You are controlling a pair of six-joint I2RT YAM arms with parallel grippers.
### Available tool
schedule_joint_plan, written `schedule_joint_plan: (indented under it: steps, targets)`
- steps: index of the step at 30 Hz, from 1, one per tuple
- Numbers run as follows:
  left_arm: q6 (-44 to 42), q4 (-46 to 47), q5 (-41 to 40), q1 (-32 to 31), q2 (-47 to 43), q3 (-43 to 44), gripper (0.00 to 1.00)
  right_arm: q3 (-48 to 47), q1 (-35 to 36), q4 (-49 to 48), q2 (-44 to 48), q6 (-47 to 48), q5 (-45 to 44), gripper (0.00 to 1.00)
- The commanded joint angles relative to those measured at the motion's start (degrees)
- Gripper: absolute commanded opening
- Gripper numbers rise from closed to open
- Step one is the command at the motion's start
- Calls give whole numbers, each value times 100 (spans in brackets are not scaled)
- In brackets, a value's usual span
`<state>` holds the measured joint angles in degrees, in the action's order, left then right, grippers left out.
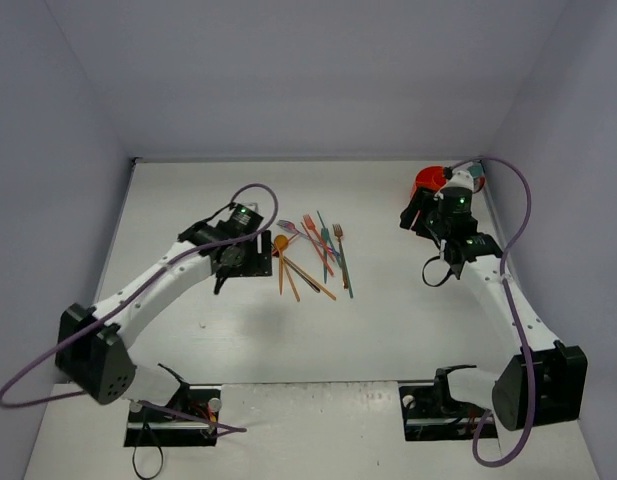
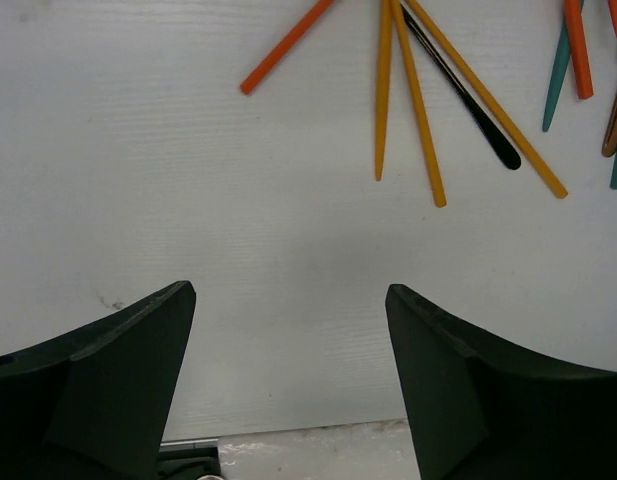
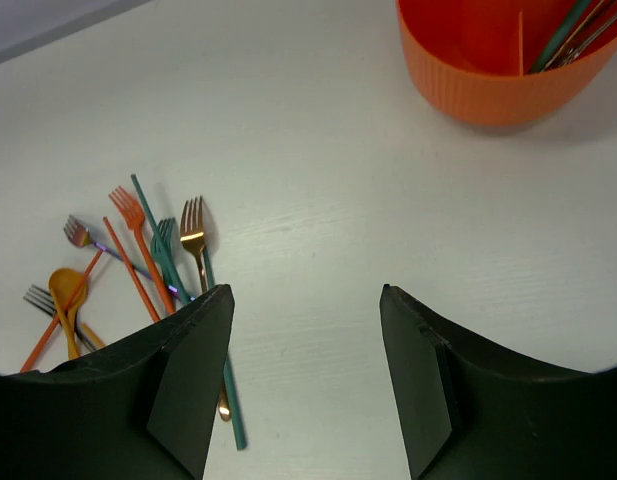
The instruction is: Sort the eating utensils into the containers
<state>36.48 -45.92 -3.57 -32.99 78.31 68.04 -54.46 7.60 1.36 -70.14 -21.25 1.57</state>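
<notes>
Top external view: the left arm [image 1: 158, 285] starts at the near left corner of the bench [image 1: 388, 330]. It reaches far and to the right, bent low. Its end is just left of the pile [image 1: 313, 252] of forks, spoons and sticks in the middle of the bench. The right arm [image 1: 503, 300] starts at the near right and goes up along the right side. It ends at the orange cup [image 1: 425, 181] in the far right corner and hides part of that cup.

In the left wrist view, the left pincer [image 2: 290, 290] looks down at bare bench. Its two dark fingers [image 2: 118, 380] stand wide apart and hold nothing. Past them lie the ends of an orange stick [image 2: 288, 45], some yellow sticks [image 2: 413, 100], a black handle [image 2: 473, 110] and a teal one [image 2: 558, 80]. The top edge cuts them all off.

In the right wrist view, the right pincer [image 3: 306, 292] is open too, about half wide, with only bench between the fingers. The cup is up on the right, near but not touching. Its top is cut off. It has a wall inside, and thin handles [image 3: 563, 35] lean in one part. I cannot tell if they are forks or spoons. The pile lies well away on the left, and one finger hides part of it.
</notes>
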Motion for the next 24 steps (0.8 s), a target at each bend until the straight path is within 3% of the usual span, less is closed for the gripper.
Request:
schedule_joint_plan:
  steps: [1, 6, 24]
  targets:
    - [55, 406, -163, -242, 834, 564, 61, 257, 14, 82, 580, -116, 704, 58]
    - [-114, 597, -65, -313, 1707, 842, 48, 549, 18, 258, 1031, -138, 906, 58]
    - [-575, 918, 31, -316, 3463, 1722, 37, 726, 14, 848, 1884, -78, 994, 58]
